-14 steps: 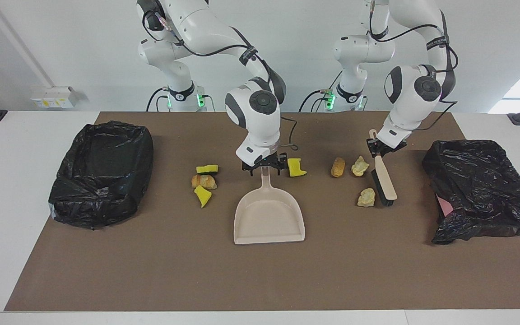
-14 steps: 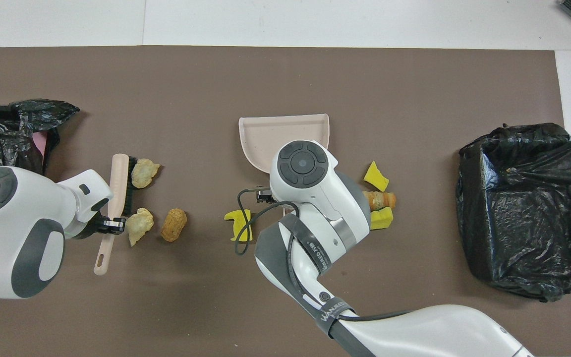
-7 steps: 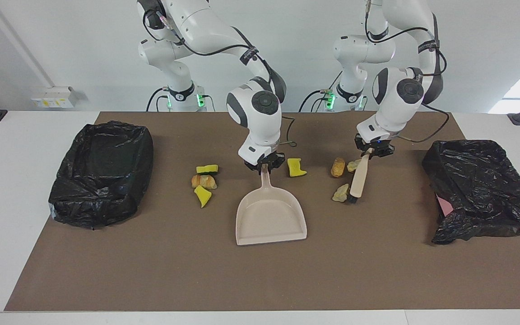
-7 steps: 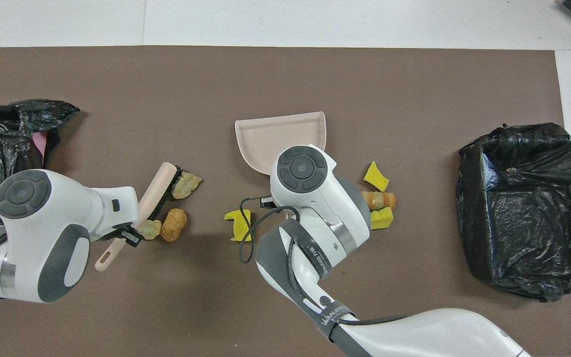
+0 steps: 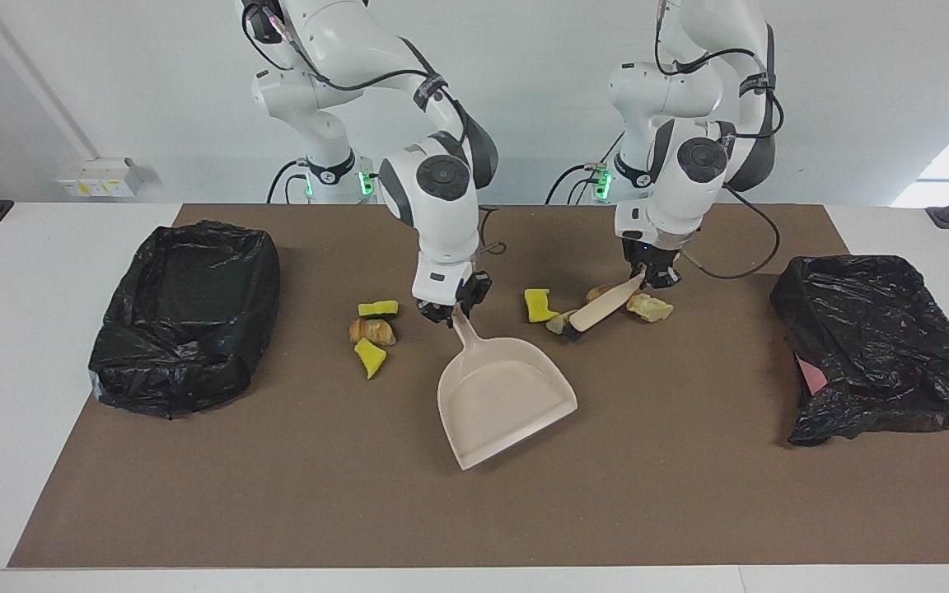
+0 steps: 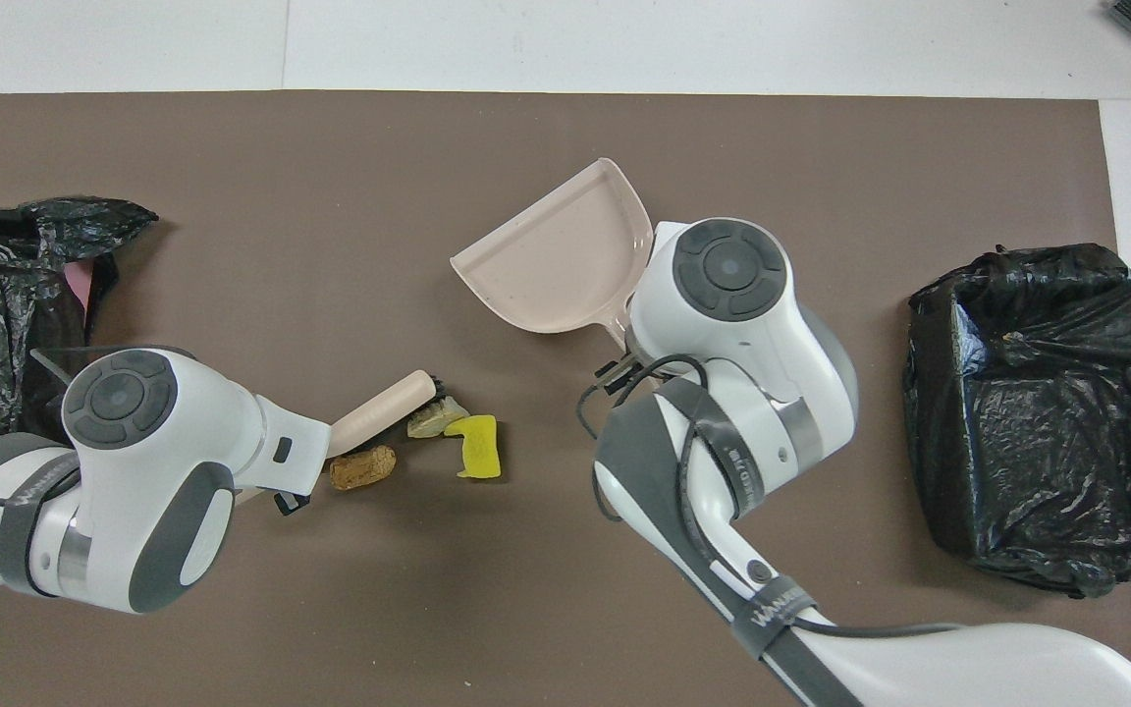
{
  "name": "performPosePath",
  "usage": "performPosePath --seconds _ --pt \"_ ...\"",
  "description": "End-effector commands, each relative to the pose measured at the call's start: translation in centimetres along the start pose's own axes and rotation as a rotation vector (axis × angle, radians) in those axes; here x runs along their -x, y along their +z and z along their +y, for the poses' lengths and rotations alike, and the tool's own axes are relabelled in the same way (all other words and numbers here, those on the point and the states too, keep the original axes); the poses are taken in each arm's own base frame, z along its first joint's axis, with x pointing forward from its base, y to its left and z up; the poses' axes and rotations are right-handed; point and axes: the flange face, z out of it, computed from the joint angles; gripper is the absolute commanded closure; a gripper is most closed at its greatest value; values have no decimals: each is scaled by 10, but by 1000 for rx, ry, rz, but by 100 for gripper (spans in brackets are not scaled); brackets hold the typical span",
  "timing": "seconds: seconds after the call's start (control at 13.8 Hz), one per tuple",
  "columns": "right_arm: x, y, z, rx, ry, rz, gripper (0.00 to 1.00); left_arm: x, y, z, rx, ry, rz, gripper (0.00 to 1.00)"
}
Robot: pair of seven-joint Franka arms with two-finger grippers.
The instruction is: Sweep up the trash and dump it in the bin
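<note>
Table under brown mat; black-bagged bins at each end. Dustpan mid-mat, right gripper clamped on its handle. Brush slanted, left gripper closed on its handle. Trash: four pieces around brush, three beside dustpan handle toward right arm's end.

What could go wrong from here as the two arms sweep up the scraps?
1. The dustpan, held by the right gripper, lies with its mouth away from the brush in the left gripper, so swept pieces may miss it.
2. The three pieces toward the right arm's end lie beside the handle and could get knocked.
</note>
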Motion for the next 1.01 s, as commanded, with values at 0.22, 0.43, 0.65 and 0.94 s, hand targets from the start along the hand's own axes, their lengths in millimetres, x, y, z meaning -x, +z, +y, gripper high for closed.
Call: performPosePath --seconds 0.22,0.43,0.65,0.94 --pt "76 -34 21 60 -516 -148 100 35 -53 -31 46 -236 -49 100" --pt "103 -15 -13 109 -737 -137 100 59 -59 -42 56 -465 -59 100" --pt "108 1 -6 88 -948 -154 100 88 -52 -54 63 -628 -62 100" --pt "109 23 -18 68 -931 -180 100 130 -16 -60 57 -771 -49 100"
